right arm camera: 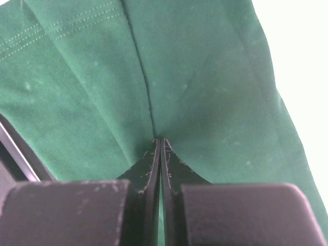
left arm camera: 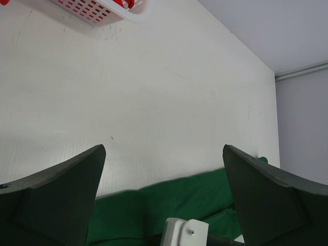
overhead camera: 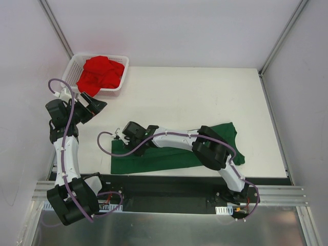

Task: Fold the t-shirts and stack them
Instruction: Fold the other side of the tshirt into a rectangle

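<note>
We find the middle and far table bare, open from the basket's right side across to the table's right edge. The basket, heaped with the red shirt, fills the far left corner. Our left gripper hangs just beside its near rim with jaws wide. Along the near edge the green shirt lies flat, and our right arm stretches low over it from right to left, barring that strip. The right gripper is clamped on the shirt's left end. Between the two grippers we see a bare gap of table.

white table carries a green t-shirt and mesh basket.
</note>
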You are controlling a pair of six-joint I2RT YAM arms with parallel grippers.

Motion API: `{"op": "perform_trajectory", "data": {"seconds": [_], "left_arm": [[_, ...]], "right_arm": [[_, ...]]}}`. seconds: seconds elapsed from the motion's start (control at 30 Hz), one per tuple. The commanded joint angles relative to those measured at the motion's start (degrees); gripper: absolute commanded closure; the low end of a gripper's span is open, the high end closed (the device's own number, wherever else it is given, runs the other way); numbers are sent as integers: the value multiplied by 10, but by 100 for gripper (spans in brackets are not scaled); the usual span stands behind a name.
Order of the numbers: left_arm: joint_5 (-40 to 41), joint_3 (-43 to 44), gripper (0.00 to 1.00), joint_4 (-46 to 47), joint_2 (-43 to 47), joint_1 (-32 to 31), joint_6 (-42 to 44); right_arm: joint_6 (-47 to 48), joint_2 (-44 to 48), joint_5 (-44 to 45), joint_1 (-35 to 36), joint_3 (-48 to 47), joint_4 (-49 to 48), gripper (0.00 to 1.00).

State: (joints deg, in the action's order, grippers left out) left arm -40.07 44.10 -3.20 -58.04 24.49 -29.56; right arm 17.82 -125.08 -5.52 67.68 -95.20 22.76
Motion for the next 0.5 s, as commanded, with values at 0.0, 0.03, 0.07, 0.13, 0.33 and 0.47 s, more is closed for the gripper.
{"op": "perform_trajectory", "data": {"seconds": [0.0,0.03,0.07,0.13,0.33,0.47], "left_arm": [[-14,-6,1,25,17,8,-5],[-14,-6,1,25,16,8,-5],[-13,-6,1,26,16,8,-5],[-14,-5,1,26,14,8,-6],[-16,-4,1,26,14,8,-7],[-16,-3,1,26,14,8,-6]], "right_arm": [[-10,50,-19,7,6,18,99],[-9,52,-19,8,4,18,99],[-9,53,-20,8,4,20,99],[-9,57,-20,8,1,21,99],[-8,55,-31,8,-17,31,99],[-11,55,-41,8,-19,35,99]]}}
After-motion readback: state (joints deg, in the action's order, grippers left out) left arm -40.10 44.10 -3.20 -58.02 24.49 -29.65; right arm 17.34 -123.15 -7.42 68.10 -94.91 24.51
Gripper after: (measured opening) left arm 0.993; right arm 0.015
